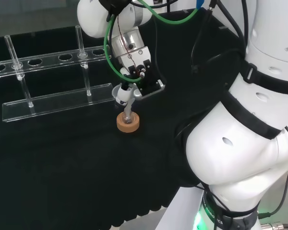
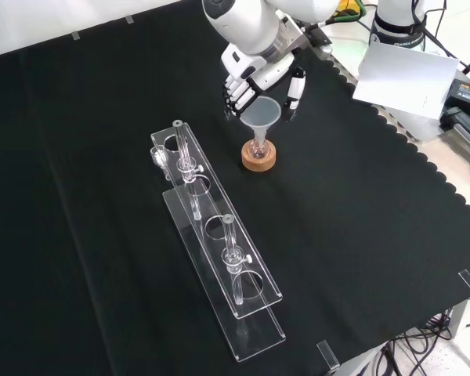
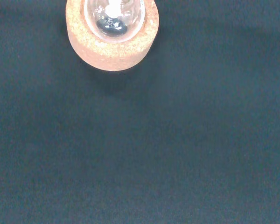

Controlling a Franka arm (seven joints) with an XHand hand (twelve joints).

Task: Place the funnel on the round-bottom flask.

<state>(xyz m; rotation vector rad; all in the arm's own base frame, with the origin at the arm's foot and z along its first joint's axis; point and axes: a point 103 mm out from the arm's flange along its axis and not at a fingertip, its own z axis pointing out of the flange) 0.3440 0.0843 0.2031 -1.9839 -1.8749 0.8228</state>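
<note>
A clear funnel [image 2: 261, 115] stands with its stem in the neck of a small round-bottom flask [image 2: 258, 146], which sits on a cork ring [image 2: 258, 159]. The hand [image 2: 247, 84] hovers just behind and above the funnel's cone. Its fingers [image 2: 235, 95] are beside the rim at the left in the front view, and the thumb [image 2: 296, 88] points down a small gap away at the right. In the head view the funnel [image 1: 123, 93] sits under the hand [image 1: 146, 81], above the cork ring [image 1: 127, 121]. The wrist view looks down on the flask's bulb [image 3: 113, 18] in the cork ring [image 3: 112, 44].
A long clear rack [image 2: 215, 247] with round holes and upright posts lies left of and nearer than the flask in the front view. In the head view the rack [image 1: 53, 103] runs along the far left. A white sheet [image 2: 407, 74] lies off the cloth's scalloped edge.
</note>
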